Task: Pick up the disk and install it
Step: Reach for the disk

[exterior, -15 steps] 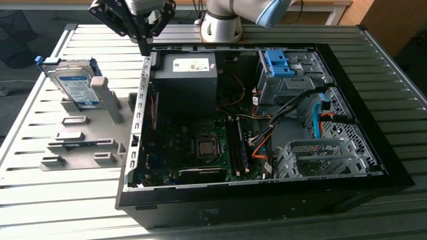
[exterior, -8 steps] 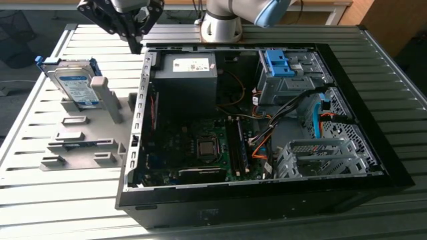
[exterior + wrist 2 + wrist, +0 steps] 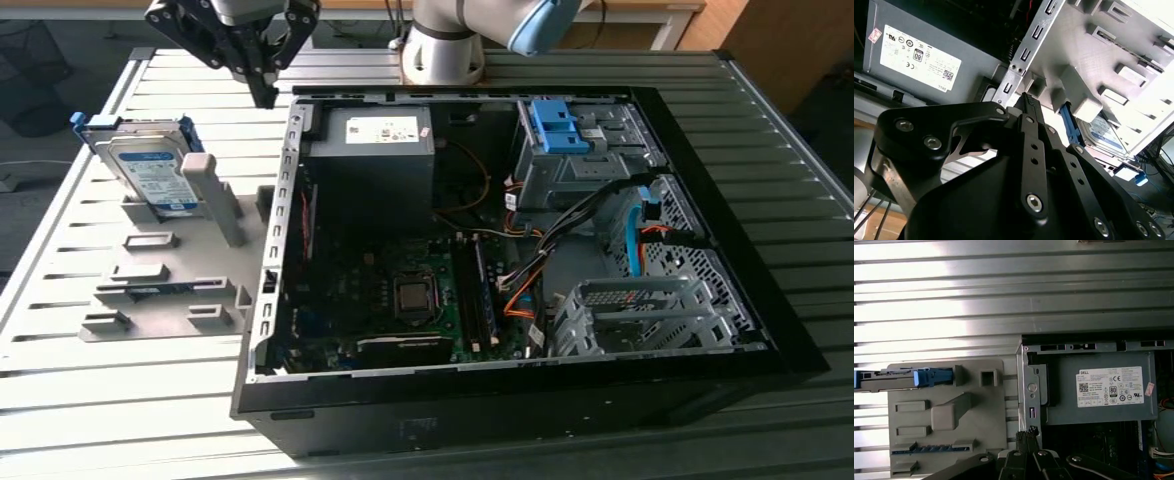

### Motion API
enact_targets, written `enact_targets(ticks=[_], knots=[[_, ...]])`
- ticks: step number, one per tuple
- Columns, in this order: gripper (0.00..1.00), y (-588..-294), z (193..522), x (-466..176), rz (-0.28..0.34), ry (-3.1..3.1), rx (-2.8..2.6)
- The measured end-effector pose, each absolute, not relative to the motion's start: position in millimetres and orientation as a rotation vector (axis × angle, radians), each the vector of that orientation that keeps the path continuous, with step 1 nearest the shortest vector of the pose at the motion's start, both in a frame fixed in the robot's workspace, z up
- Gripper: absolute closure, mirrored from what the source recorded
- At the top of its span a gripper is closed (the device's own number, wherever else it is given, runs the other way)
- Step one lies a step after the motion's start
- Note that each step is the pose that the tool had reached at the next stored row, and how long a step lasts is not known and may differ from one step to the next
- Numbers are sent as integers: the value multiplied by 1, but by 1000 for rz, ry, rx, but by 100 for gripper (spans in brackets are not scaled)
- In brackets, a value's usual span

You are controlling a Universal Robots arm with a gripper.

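Grey plastic rack [image 3: 160, 300] on near-left slatted metal table [image 3: 80, 400]. At its far end leans the disk [image 3: 150, 170], a silver hard drive in a blue carrier frame, long axis upright. Farther, toward the exterior view's right: black claw [image 3: 264, 93], closed, empty.

Metal disk [image 3: 150, 168] in blue plastic frame, matt grey holder [image 3: 187, 262], ribbed metal table [image 3: 107, 400].

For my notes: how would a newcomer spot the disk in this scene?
Find the open computer case on the slatted table; to the exterior view's left of it lies a grey fixture plate. The disk stands propped at that plate's far end: a silver drive with a white-and-blue label in a blue frame, unlike the bare blue bracket inside the case.
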State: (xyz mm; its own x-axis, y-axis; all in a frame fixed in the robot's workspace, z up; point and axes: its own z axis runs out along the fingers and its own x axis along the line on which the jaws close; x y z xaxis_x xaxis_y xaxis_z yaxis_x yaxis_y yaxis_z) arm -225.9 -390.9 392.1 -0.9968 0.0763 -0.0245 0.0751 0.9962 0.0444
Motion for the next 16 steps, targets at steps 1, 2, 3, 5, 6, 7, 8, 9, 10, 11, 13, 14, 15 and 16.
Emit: enact_targets(ticks=[1, 2, 3, 5, 6, 7, 8, 9, 10, 11, 13, 14, 15, 16], knots=[[89, -391, 392, -226, 68, 3112, 118], [89, -391, 392, -227, 68, 3112, 118], [89, -391, 392, -227, 68, 3113, 118], [89, -391, 392, -229, 68, 3112, 118], [89, -391, 392, -230, 68, 3112, 118], [89, -391, 392, -230, 68, 3112, 118], [89, -391, 392, -231, 68, 3113, 118], [89, -391, 392, -232, 68, 3112, 118], [89, -391, 392, -233, 68, 3112, 118], [89, -391, 392, -234, 68, 3112, 118], [89, -390, 392, -235, 68, 3112, 118], [89, -390, 392, -236, 68, 3112, 118], [89, -390, 392, -237, 68, 3113, 118], [89, -390, 392, -238, 68, 3112, 118]])
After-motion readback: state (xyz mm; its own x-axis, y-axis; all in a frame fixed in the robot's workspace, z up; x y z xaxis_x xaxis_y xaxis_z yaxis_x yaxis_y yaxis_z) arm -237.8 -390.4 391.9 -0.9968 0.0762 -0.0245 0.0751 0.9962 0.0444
